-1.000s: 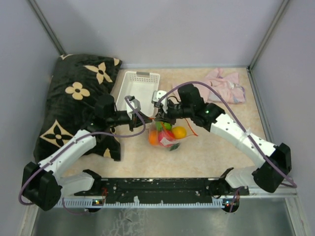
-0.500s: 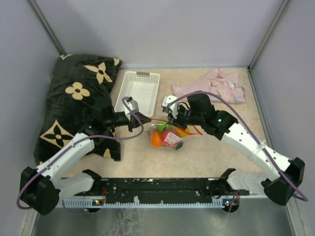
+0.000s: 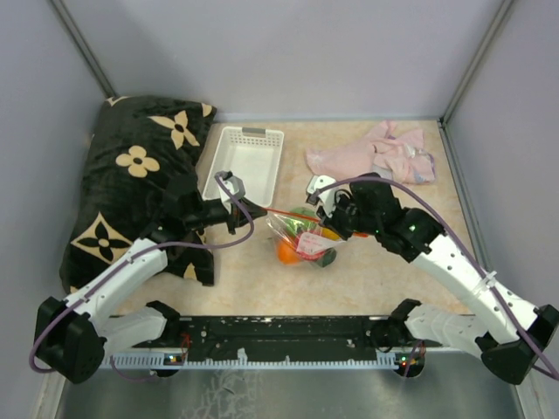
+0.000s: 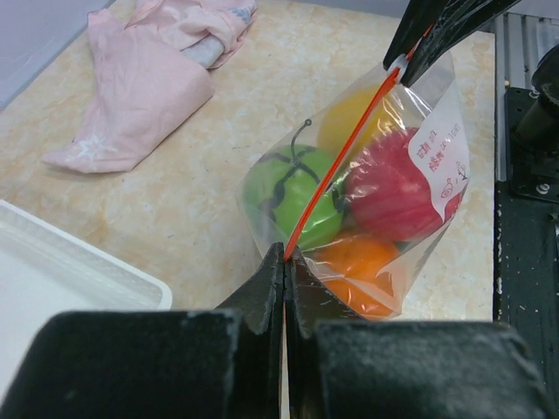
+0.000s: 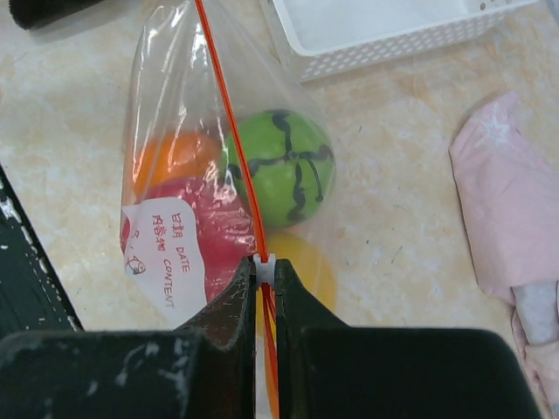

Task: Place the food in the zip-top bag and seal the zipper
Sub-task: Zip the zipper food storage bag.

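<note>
Beyond zip-top bag [image 3: 306,241]: white basket [image 5: 393,39], pink cloth [image 3: 376,155]; left end effector [image 4: 286,257] pinches zipper end, right end effector [image 5: 265,266] pinches slider.

one zip-top bag [image 4: 441,148], four toy foods [image 4: 293,196] seen inside, one white basket [image 3: 255,133], one pink cloth [image 3: 376,157], one black cushion [image 3: 131,183]

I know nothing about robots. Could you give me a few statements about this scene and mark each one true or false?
1. The toy food is inside the clear bag. True.
2. The green fruit sits in the white basket. False: it is in the bag.
3. The left jaws and right jaws are each shut on the red-orange zipper, the left at one end and the right at the slider. True.
4. The pink cloth lies under the bag. False: it lies apart, farther back on the table.
</note>
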Action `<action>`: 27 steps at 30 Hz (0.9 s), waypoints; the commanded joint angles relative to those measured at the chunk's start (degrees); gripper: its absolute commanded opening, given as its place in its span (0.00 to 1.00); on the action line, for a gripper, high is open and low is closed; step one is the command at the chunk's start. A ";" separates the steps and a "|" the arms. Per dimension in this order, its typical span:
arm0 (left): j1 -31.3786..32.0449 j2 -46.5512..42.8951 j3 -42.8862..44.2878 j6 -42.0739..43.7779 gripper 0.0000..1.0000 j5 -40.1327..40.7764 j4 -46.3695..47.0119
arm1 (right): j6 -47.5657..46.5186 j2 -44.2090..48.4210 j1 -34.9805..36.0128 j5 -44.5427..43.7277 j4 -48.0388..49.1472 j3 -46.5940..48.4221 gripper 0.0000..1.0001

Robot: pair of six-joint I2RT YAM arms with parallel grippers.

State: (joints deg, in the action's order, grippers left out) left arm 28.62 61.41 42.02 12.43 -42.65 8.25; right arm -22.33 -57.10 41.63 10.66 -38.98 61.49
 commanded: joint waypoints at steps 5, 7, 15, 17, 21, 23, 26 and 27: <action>-0.63 -0.09 -1.41 -3.22 0.00 3.67 5.11 | 2.30 5.35 -1.36 -9.59 -7.05 0.30 0.00; -0.60 0.23 -1.72 -3.80 0.00 4.17 5.87 | 2.48 6.30 -1.45 -10.66 -7.88 0.21 0.00; -0.67 2.93 -2.12 -5.43 0.00 6.86 7.94 | 3.17 9.63 -1.81 -13.97 -10.68 -0.59 0.00; -0.60 3.96 -2.08 -5.69 0.00 7.53 8.24 | 3.58 10.40 -1.81 -15.03 -11.73 -0.53 0.00; -0.66 5.38 -1.94 -6.40 0.00 9.22 8.90 | 4.34 12.09 -1.89 -17.24 -14.16 -0.42 0.00; -0.75 5.89 -2.09 -6.68 0.00 10.23 9.33 | 4.64 13.19 -1.90 -18.33 -15.14 -0.34 0.00; -0.84 6.78 -1.83 -7.06 0.00 11.13 9.59 | 4.83 14.92 -1.88 -19.67 -16.41 -0.32 0.00; -0.87 7.23 -1.67 -7.21 0.00 11.12 9.59 | 4.95 15.36 -1.90 -20.30 -16.69 -0.32 0.00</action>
State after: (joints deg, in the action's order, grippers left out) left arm 28.51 67.66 40.29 6.02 -34.81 15.42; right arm -17.96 -44.60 40.66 -4.10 -52.77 60.62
